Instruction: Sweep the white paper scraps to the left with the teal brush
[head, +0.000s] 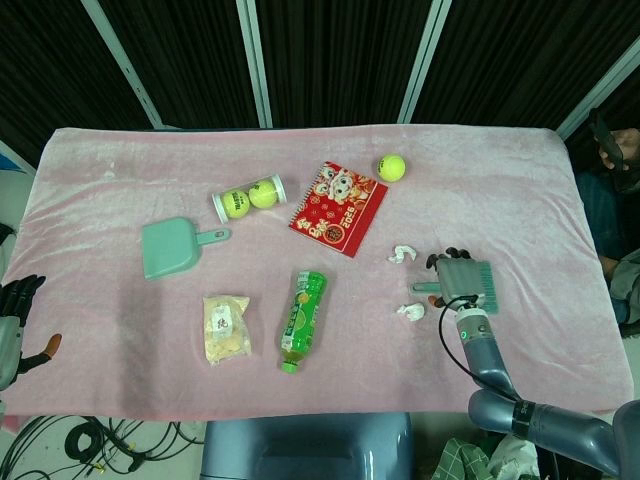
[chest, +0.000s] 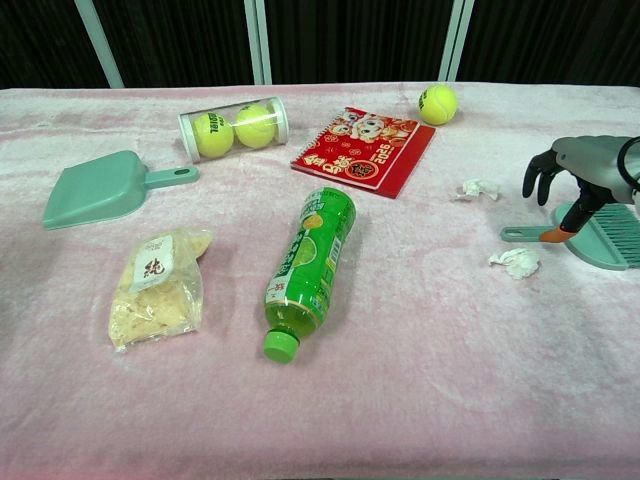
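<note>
The teal brush (head: 482, 286) (chest: 603, 240) lies flat on the pink cloth at the right, its handle pointing left. My right hand (head: 457, 276) (chest: 583, 167) hovers just over it with fingers hanging down and apart, and the orange thumb tip sits beside the handle. No finger wraps the brush. Two white paper scraps lie close by: one (head: 403, 254) (chest: 479, 188) behind the handle, another (head: 411, 312) (chest: 516, 262) just in front of the handle. My left hand (head: 22, 312) hovers at the table's left edge, holding nothing, and shows only in the head view.
A teal dustpan (head: 168, 248) (chest: 95, 188) lies at the left. A tube of tennis balls (head: 249, 197), a red notebook (head: 339, 208), a loose tennis ball (head: 391, 167), a green bottle (head: 303, 319) (chest: 311, 270) and a snack bag (head: 225, 327) lie across the middle.
</note>
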